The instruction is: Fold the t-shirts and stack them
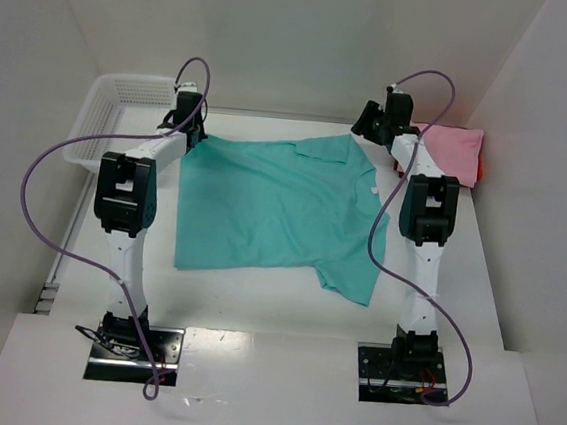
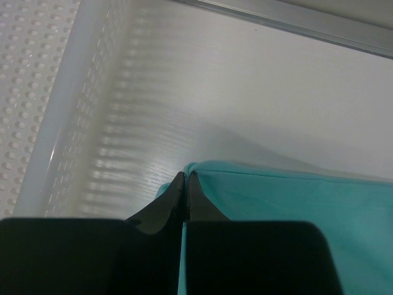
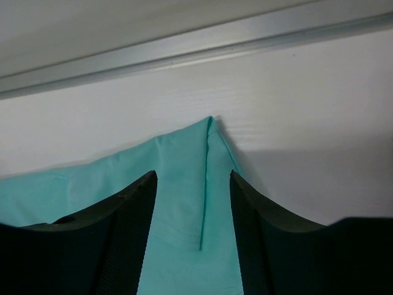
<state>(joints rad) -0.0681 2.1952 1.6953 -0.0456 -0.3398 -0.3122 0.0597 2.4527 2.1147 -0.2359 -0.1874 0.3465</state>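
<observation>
Teal-green t-shirt (image 1: 274, 207) lies spread (collared); left pincer (image 2: 185, 177) pinches its corner, right pincer (image 3: 192, 179) gapes.

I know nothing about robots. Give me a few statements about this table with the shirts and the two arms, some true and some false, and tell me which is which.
1. The teal shirt lies spread out on the table. True.
2. The left gripper is open. False: it is shut on a corner of the teal shirt.
3. The right gripper has its jaws apart, with a corner of the teal shirt beyond their tips. True.
4. The folded pink shirt sits in the white mesh basket. False: it lies at the table's far right, and the basket stands at the far left.
</observation>
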